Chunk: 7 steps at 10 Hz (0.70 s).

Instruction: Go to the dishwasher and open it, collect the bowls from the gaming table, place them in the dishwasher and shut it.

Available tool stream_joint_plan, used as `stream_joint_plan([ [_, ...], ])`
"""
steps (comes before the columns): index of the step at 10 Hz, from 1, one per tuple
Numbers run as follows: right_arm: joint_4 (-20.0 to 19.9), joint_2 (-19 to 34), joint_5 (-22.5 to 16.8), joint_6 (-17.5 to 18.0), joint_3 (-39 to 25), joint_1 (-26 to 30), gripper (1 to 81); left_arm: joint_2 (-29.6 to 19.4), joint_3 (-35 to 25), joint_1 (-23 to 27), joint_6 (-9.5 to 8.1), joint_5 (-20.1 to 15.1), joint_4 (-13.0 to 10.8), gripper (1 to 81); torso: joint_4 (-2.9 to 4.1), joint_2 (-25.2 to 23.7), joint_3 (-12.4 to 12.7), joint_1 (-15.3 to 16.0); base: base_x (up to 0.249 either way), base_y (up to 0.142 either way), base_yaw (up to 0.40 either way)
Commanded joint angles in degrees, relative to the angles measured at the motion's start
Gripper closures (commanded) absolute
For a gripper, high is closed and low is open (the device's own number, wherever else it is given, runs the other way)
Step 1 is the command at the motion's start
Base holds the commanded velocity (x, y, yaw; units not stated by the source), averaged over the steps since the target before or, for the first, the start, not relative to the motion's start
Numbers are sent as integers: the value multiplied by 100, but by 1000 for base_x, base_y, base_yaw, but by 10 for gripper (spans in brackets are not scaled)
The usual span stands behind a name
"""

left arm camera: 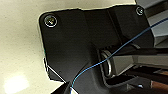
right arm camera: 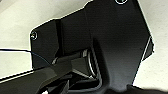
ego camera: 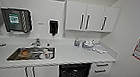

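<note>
Under the counter (ego camera: 66, 56), right of the sink (ego camera: 31, 53), the dishwasher (ego camera: 73, 73) gapes dark; its door looks heavy, best gripped by the bar handle, and I cannot tell either gripper's state.

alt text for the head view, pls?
A kitchenette seen from above: the dishwasher under the white counter shows its dark inside, with a sink holding dishes to its left and white wall cabinets above.

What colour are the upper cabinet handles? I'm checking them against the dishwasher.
Dark, nearly black, on white upper cabinet doors; the head view shows them best.
</note>
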<state>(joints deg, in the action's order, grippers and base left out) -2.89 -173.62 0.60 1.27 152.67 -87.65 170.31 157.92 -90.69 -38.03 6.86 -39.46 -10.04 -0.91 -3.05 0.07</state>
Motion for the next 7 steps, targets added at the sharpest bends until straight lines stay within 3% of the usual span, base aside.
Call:
stream_joint_plan([
  [1,43,9,-341,-30,16,190,10,-24,-128,222,2620,-89,2534,10,0,0,0,0,0,0,0],
  [2,43,9,-350,-30,33,190,10,-23,-225,230,3138,-97,2983,10,0,0,0,0,0,0,0],
  [3,51,17,-350,-38,33,190,10,-6,-261,231,3259,-97,3171,10,0,0,0,0,0,0,0],
  [7,34,-35,-350,-4,121,226,10,29,-182,327,3197,-150,3217,10,0,0,0,0,0,0,0],
])
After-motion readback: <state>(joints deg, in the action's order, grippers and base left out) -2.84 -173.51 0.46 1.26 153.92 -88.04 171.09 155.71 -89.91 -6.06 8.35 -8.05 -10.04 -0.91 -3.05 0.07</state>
